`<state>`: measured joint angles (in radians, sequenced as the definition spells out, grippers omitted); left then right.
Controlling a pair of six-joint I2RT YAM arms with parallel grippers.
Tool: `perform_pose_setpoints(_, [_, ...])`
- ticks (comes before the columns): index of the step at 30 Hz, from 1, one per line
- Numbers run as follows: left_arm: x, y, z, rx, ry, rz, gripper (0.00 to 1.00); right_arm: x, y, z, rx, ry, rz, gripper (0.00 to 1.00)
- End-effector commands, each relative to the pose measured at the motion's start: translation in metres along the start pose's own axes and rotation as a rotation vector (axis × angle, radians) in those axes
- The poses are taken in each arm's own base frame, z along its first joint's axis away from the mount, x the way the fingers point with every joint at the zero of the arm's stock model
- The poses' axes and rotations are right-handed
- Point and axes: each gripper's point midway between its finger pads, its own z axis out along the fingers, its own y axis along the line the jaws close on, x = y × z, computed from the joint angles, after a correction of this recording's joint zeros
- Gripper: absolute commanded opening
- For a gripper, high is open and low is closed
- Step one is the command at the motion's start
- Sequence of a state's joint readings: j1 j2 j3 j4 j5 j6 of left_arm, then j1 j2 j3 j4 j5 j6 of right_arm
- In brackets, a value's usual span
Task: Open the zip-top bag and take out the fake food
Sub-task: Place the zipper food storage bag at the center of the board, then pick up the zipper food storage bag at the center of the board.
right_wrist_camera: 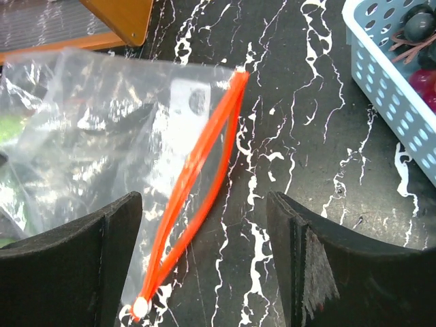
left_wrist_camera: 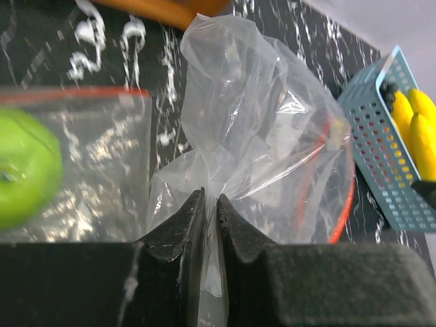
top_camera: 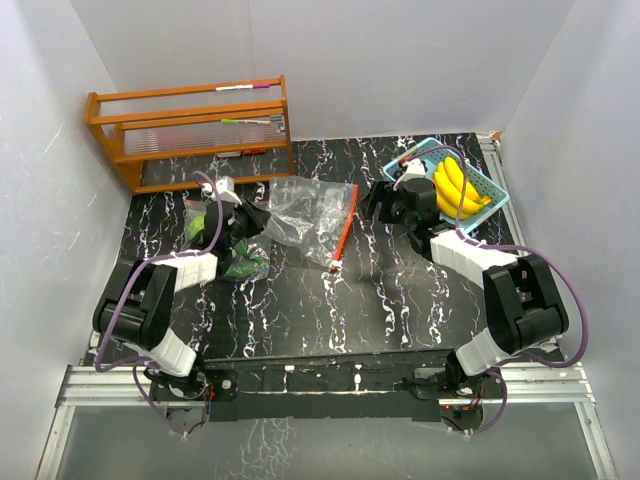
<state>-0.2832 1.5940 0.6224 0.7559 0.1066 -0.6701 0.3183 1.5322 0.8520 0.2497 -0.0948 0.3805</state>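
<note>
The clear zip-top bag (top_camera: 310, 212) hangs crumpled over the middle of the table, its red zip (top_camera: 345, 230) parted toward the right. My left gripper (left_wrist_camera: 210, 204) is shut on a fold of the bag's plastic (left_wrist_camera: 259, 136) at its closed end, and in the top view this gripper (top_camera: 262, 218) sits at the bag's left. My right gripper (right_wrist_camera: 204, 204) stands open and holds nothing, the red zip (right_wrist_camera: 201, 170) in the air just left of its jaws. Yellow bananas (top_camera: 456, 185) lie in the light-blue basket (top_camera: 492, 186). Dark grapes (right_wrist_camera: 415, 27) show in the basket (right_wrist_camera: 388, 82).
A second clear bag (left_wrist_camera: 102, 157) with a round green fruit (left_wrist_camera: 24, 170) lies left of the held one. More green pieces (top_camera: 245, 265) sit by the left arm. An orange wooden rack (top_camera: 190, 130) stands at the back left. White walls enclose the table.
</note>
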Motion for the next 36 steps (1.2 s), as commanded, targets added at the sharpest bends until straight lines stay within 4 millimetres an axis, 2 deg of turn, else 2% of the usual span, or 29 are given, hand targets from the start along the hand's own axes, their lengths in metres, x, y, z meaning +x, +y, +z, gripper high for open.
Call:
perform_pose_setpoints(1, [-0.064,-0.003,-0.010,-0.089,-0.144,0.088,0.12,-0.017,0.013,-0.004,-0.060,-0.061,0.010,0.75])
perform_pose_setpoints(4, [-0.090,0.011,-0.024,-0.134,-0.204,0.069,0.12,-0.011,0.014,-0.002,-0.073,-0.046,0.020,0.75])
perform_pose_setpoints(7, [-0.109,0.038,-0.049,-0.230,-0.252,0.044,0.12,-0.006,0.015,0.001,-0.084,-0.037,0.028,0.75])
perform_pose_setpoints(10, [-0.121,0.070,-0.074,-0.344,-0.299,0.008,0.12,0.000,0.018,0.005,-0.105,-0.021,0.036,0.74])
perform_pose_setpoints(13, [-0.128,0.087,-0.081,-0.387,-0.312,-0.020,0.17,0.011,0.031,0.008,-0.148,0.004,0.037,0.74])
perform_pose_setpoints(14, [-0.128,0.090,-0.081,-0.395,-0.305,-0.030,0.31,0.015,0.036,0.009,-0.161,0.014,0.033,0.74])
perform_pose_setpoints(15, [-0.127,0.091,-0.079,-0.399,-0.294,-0.036,0.53,0.019,0.043,0.009,-0.174,0.022,0.027,0.74])
perform_pose_setpoints(16, [-0.126,0.091,-0.078,-0.400,-0.284,-0.041,0.83,0.024,0.050,0.009,-0.188,0.032,0.020,0.74])
perform_pose_setpoints(17, [-0.124,0.091,-0.079,-0.398,-0.279,-0.050,0.96,0.028,0.057,0.009,-0.202,0.041,0.014,0.74])
perform_pose_setpoints(19, [-0.124,0.090,-0.084,-0.395,-0.299,-0.051,0.97,0.037,0.072,0.008,-0.232,0.060,0.000,0.74])
perform_pose_setpoints(23, [-0.122,0.096,-0.109,-0.444,-0.359,-0.053,0.97,0.051,0.110,0.005,-0.314,0.087,-0.037,0.74])
perform_pose_setpoints(30, [-0.090,0.124,-0.141,-0.581,-0.379,-0.109,0.97,0.073,0.179,0.010,-0.459,0.139,-0.082,0.74])
perform_pose_setpoints(34, [-0.074,0.146,-0.152,-0.690,-0.374,-0.150,0.97,0.079,0.203,0.009,-0.511,0.150,-0.089,0.74])
perform_pose_setpoints(36, [-0.063,0.152,-0.149,-0.701,-0.352,-0.174,0.97,0.090,0.204,0.013,-0.514,0.174,-0.089,0.74])
